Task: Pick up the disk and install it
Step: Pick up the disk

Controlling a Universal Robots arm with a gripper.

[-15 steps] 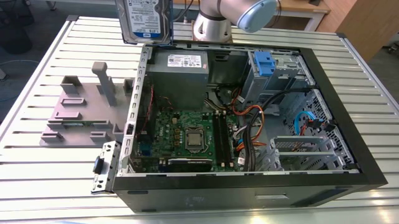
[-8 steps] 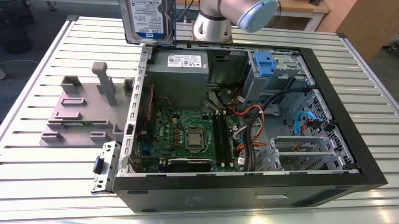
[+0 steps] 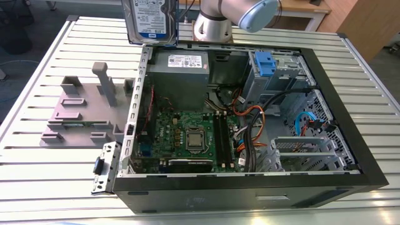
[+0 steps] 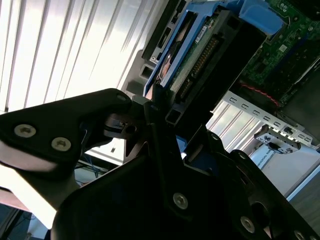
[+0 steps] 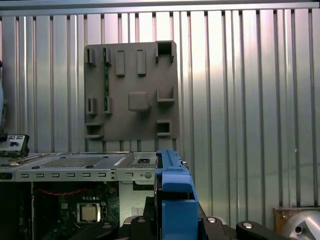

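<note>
The ribbed silver tabletop [image 3: 44,51] is the biggest thing we see. The open computer case [image 3: 250,188] lies flat on it. A grey stand [image 3: 81,112] with posts sits just beside the case, on the exterior view's left. The robot arm [image 3: 231,14] rises behind the far wall of the case.

The disk [image 3: 150,18] hangs in the air above the far corner of the case, on the side near the stand. It stands up on its edge. In the second wrist view, the hand [image 4: 150,107] pinches the disk [image 4: 192,52] at one end.

We think the disk is hard, smooth and a bit heavy. A bump could hurt it. The blue frame around it looks like the safe place to hold, not the label or the plug end.

Inside the case, a drive cage [image 3: 265,63] with a blue tab sits by the far wall. Wires [image 3: 250,112] lie close to it, so room is tight there. The case walls are thin metal edges. Above the case there is lots of open room.
</note>
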